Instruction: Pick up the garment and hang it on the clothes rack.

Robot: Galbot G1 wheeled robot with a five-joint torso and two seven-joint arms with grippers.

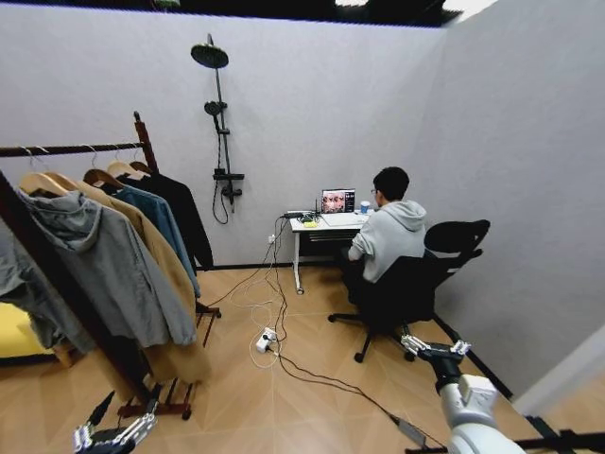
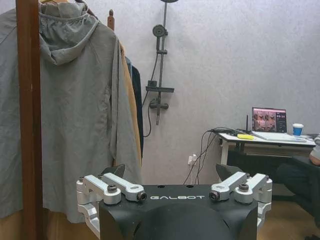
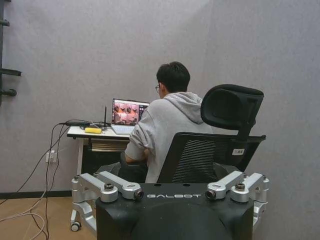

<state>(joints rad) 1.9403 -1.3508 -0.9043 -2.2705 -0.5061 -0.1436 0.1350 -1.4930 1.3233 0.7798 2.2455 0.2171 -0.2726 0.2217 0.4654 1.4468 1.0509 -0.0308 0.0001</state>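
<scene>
— Where's the clothes rack (image 1: pixel 76 148)?

— Fills the left side of the head view: dark bar across the upper left, knobbed post at its far end, a second post slanting down through the lower left.

— And the garment?

— Cannot say for certain. Hangs there a black garment (image 1: pixel 184 216), last on the bar, against the far post, on a wooden hanger. Beside it a teal shirt (image 1: pixel 156 213), then a tan coat (image 1: pixel 161 274), then a grey hoodie (image 1: pixel 104 265) nearest the camera.

— Same from the left wrist?

— Shows far less. Puts the near post at the left edge of the frame and the grey hoodie just behind it; only thin slivers of tan and dark cloth at the hoodie's right edge.

— Left gripper (image 2: pixel 172 172)?

— Sits at the bottom of its own view, fingers spread wide, holding nothing. Appears low in the head view's bottom left corner, near the slatted base of the rack.

— Right gripper (image 3: pixel 167 172)?

— Also spread wide and empty. Points at an office chair (image 3: pixel 215 155) and a bench (image 3: pixel 90 134) with a laptop (image 3: pixel 126 111), well apart from the rack. Shows in the head view at lower right.

— Anything only the head view catches?

— A power strip (image 1: pixel 267 340) with cables on the wooden floor.
</scene>
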